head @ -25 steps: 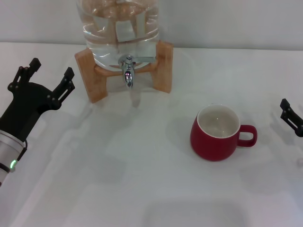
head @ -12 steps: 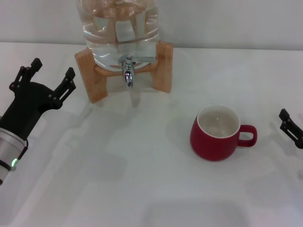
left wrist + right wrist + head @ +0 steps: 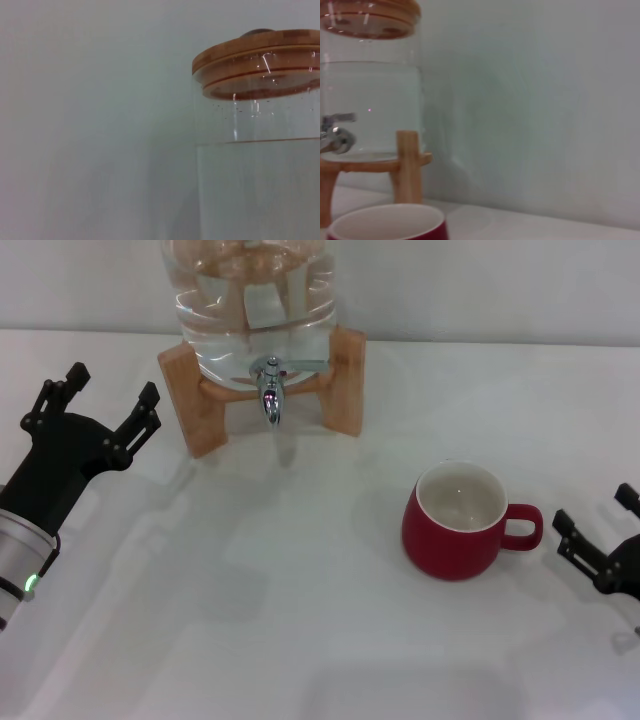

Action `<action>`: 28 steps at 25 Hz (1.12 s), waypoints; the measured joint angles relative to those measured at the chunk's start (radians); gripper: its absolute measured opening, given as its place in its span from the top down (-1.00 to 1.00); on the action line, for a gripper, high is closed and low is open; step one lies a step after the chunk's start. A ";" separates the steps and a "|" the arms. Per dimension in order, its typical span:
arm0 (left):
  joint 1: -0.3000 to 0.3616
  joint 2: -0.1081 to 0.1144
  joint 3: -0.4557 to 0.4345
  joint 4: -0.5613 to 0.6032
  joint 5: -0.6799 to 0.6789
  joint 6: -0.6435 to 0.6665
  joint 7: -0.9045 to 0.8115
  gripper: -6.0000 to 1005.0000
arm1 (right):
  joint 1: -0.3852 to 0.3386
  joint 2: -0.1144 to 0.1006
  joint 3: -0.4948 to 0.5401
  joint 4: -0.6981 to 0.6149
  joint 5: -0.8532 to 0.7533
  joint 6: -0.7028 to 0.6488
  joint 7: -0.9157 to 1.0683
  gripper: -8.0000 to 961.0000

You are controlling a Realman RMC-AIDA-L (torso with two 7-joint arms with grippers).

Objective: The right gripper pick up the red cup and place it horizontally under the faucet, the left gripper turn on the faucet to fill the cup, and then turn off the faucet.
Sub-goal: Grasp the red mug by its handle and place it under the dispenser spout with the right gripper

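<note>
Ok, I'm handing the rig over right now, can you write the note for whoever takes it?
Right tool: open, empty, low on the table just beyond the red cup's handle, not touching it.
Left tool: open, empty, parked off to the left of the wooden stand.
Red cup: upright on the table, looks empty, well to the right of and nearer than the faucet.
Faucet: no water seen running; the jug holds water.
Done: nothing beyond the right approach.
Left: grasp the cup, set it under the faucet, open the faucet, fill, close.
</note>
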 joint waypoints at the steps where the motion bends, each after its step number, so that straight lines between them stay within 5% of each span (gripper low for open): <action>1: 0.000 0.000 0.000 0.000 0.000 0.000 0.000 -0.74 | -0.001 0.000 -0.008 0.000 0.000 -0.001 0.000 -0.78; 28: 0.004 -0.002 0.005 0.000 0.002 -0.004 0.000 -0.74 | -0.014 -0.001 -0.110 0.019 -0.001 -0.023 0.000 -0.79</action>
